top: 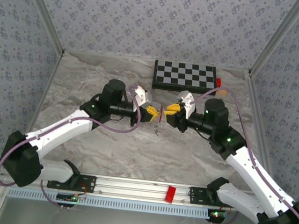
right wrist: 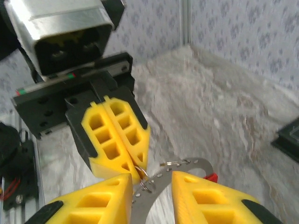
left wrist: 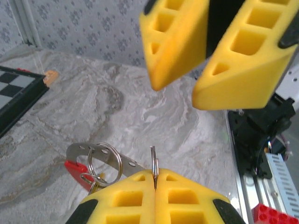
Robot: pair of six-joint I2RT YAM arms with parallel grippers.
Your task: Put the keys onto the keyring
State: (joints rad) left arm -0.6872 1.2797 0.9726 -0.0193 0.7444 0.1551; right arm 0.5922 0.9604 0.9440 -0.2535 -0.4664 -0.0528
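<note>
Left wrist view is showing the left gripper (left wrist: pixel 155 181) pinching the keyring (left wrist: pixel 154 166) tight between its tips. The ring is standing edge-on, its long axis pointing straight out of the jaws, with a curved metal strip (left wrist: pixel 105 156) hanging beside the fingers. The right gripper (left wrist: pixel 181 92) is facing it, jaws narrowly apart and empty. Threading seems in hand, and next the right needs a fine, aligned pinch.

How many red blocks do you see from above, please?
2. One red block on the front rail; a smaller red block at the right end of the checkerboard. Others may be hidden.
</note>
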